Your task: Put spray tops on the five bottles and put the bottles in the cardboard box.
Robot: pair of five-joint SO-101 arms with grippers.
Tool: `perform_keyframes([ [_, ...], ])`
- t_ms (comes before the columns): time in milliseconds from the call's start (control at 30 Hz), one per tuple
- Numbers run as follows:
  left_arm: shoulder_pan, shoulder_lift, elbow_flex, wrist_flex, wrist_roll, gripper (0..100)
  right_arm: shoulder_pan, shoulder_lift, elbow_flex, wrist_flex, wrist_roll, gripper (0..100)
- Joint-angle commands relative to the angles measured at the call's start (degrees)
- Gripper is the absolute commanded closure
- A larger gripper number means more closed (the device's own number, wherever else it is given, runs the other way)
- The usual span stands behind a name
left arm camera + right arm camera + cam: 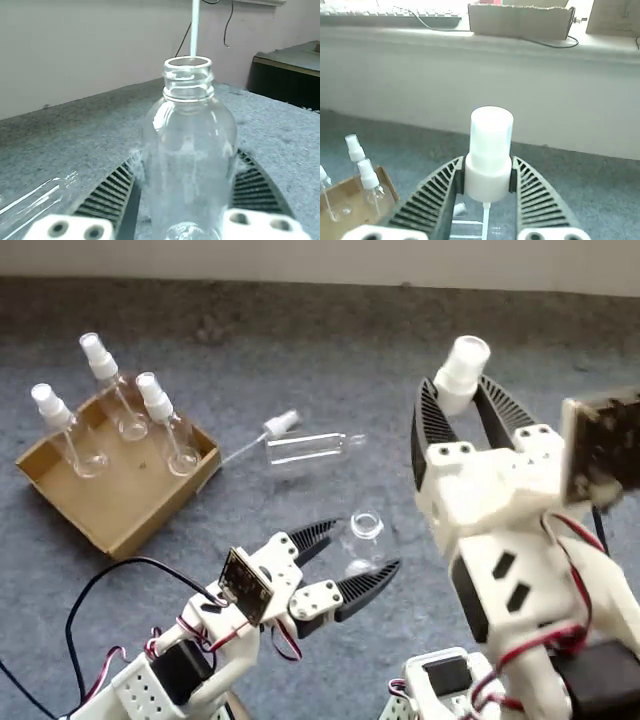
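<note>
**A:** Closest to the overhead cam is the right arm (520, 530). Its right gripper (458, 388) is pinching a spray top (489, 155) round the collar, with the dip tube (194, 27) hanging straight down.

**B:** And the bottle?

**A:** The open bottle (189, 145) stands upright, with the left gripper (366, 546) jaws snug on both its sides. From the left wrist cam the tube appears right over the mouth and both axes are vertical. Not a straight drop yet, though: the tube is still beyond the bottle.

**B:** What about the others?

**A:** Three capped bottles (165, 425) stand in the cardboard box (130, 495). One lying bottle (305, 448) is nearby, still uncapped.
</note>
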Motion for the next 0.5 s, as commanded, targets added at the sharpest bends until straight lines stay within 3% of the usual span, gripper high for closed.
perform_keyframes([
  [0,2.9,-0.3,1.3,0.2,0.2,89,-0.5,-2.6,-0.7,-2.1,-5.5,90.0],
  [167,2.9,-0.3,1.3,3.1,-0.8,89,-0.8,-5.2,-0.7,-1.6,-6.5,90.0],
  [333,3.0,-0.3,1.3,4.2,-12.5,89,-8.4,-7.2,-0.7,-1.5,-6.5,90.0],
  [467,3.0,-0.3,1.3,4.7,-12.8,89,-11.5,-8.9,0.0,-1.5,-6.4,90.0],
])
